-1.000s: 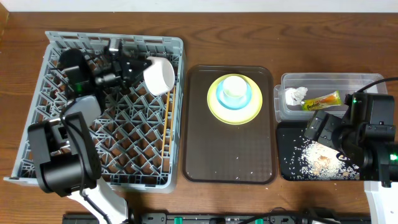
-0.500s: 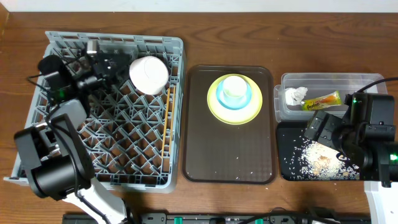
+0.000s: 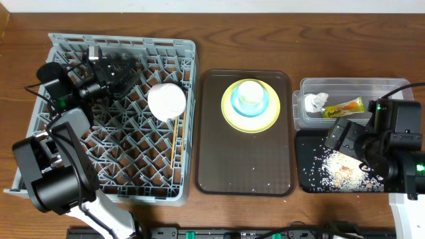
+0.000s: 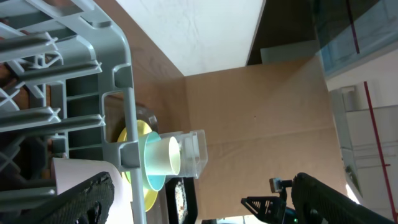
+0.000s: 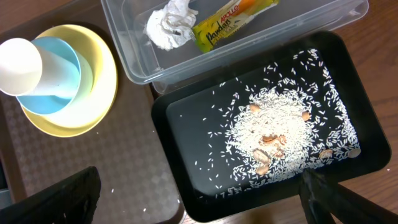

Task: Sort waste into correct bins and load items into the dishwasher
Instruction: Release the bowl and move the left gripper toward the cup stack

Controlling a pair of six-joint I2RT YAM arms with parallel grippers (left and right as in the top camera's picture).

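The white bowl (image 3: 166, 101) lies upside down in the grey dishwasher rack (image 3: 119, 153), beside the chopsticks (image 3: 174, 143). My left gripper (image 3: 126, 72) hangs open and empty over the rack's back, apart from the bowl; in the left wrist view the gripper (image 4: 205, 205) shows the bowl (image 4: 74, 169) by one finger. A pale cup (image 3: 250, 91) sits in the blue bowl (image 3: 250, 106) on the yellow-green plate (image 3: 232, 116). My right gripper (image 5: 202, 205) stands open above the black tray (image 5: 180, 186) of rice scraps (image 5: 273, 130). Napkin (image 5: 169, 25) and wrapper (image 5: 233, 22) lie in the clear tub (image 5: 124, 43).
The brown serving tray (image 3: 246, 159) lies between the rack and the bins, with a few rice grains (image 3: 255, 167) on it. The clear tub (image 3: 345, 86) sits behind the black tray (image 3: 312, 179) at the right. Bare wood runs along the table's back edge.
My left gripper has opened and let go of the white bowl, which now rests upside down in the rack. The left arm has drawn back to the left. The right arm is still.
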